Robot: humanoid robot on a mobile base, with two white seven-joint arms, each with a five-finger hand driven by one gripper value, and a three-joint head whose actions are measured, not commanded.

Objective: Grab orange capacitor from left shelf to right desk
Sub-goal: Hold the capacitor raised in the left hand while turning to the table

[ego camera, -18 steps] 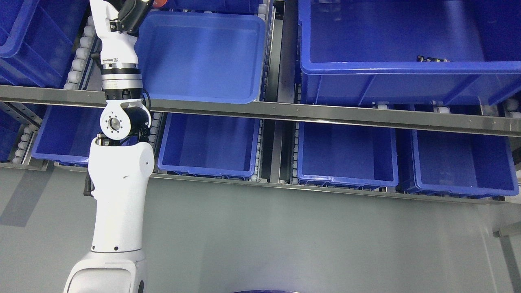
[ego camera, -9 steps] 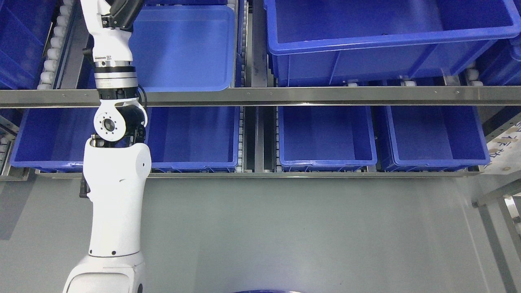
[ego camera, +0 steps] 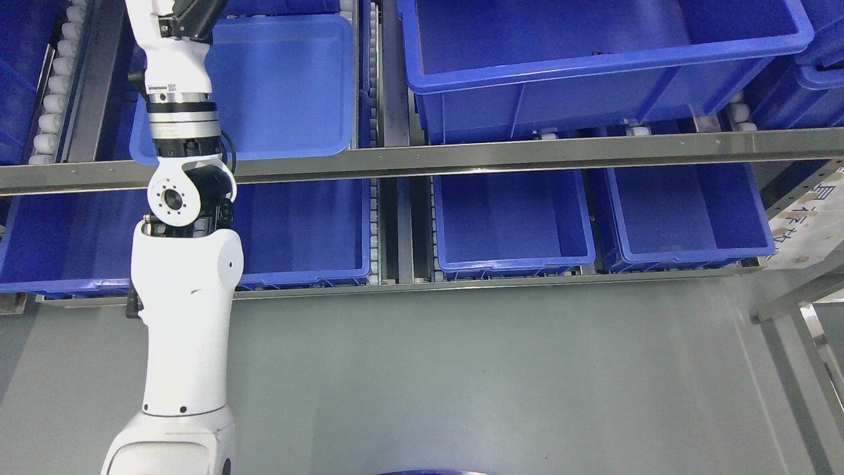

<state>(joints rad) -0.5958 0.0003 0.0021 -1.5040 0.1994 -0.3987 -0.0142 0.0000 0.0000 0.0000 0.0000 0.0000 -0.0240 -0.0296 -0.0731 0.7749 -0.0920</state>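
No orange capacitor shows in the head view. My left arm (ego camera: pixel 188 284) rises from the lower left, crosses the steel shelf rail (ego camera: pixel 527 155) and reaches up over a shallow blue bin (ego camera: pixel 283 86) on the upper shelf. Only the black base of the left hand (ego camera: pixel 191 14) shows at the top edge; the rest is cut off by the picture. What it holds, if anything, is hidden. My right arm is out of view.
A large deep blue bin (ego camera: pixel 593 66) stands on the upper shelf to the right. Four blue bins (ego camera: pixel 303 224) (ego camera: pixel 514 218) (ego camera: pixel 686 211) sit on the lower shelf. Grey floor (ego camera: pixel 461 382) lies in front. A metal frame (ego camera: pixel 804 316) stands at the right edge.
The whole picture has shifted left and turned, so the camera moved; the shelf's right end and a metal frame now show. The orange bit at the top edge has left the picture.
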